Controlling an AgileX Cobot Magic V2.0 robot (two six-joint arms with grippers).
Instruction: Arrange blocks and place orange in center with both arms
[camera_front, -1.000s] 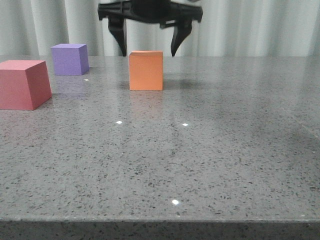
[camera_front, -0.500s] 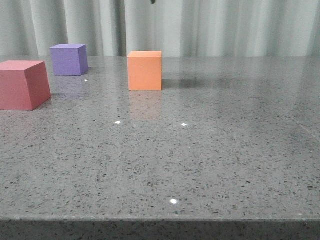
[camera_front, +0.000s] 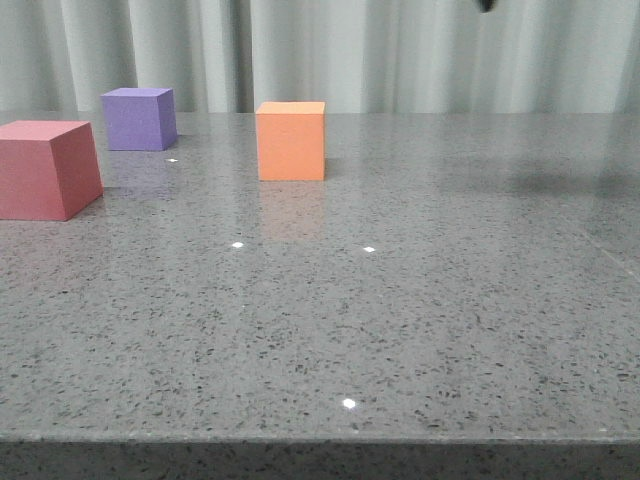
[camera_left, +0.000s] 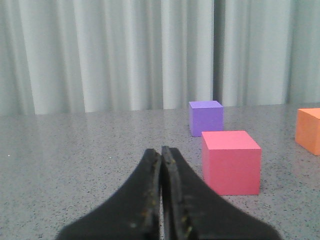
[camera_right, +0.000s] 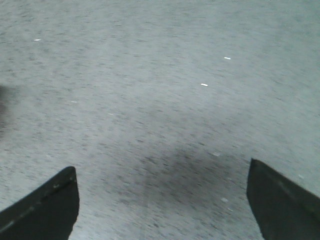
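Note:
The orange cube (camera_front: 291, 140) stands on the grey table, centre left in the front view. The purple cube (camera_front: 139, 118) is farther back on the left, and the pinkish-red cube (camera_front: 46, 168) is at the near left edge. In the left wrist view the pinkish-red cube (camera_left: 231, 162), purple cube (camera_left: 205, 118) and the orange cube's edge (camera_left: 308, 131) lie ahead. My left gripper (camera_left: 161, 152) is shut and empty, low over the table, short of the pinkish-red cube. My right gripper (camera_right: 162, 187) is open and empty above bare table; only a dark tip (camera_front: 486, 5) shows in the front view.
The speckled grey table (camera_front: 400, 300) runs to a front edge near the camera. Pale curtains (camera_front: 420, 50) hang behind it. A shadow lies on the table at the far right (camera_front: 560, 183).
The right gripper stood open around the orange cube one second ago; it has risen out of the front view and moved right. The orange cube stays put.

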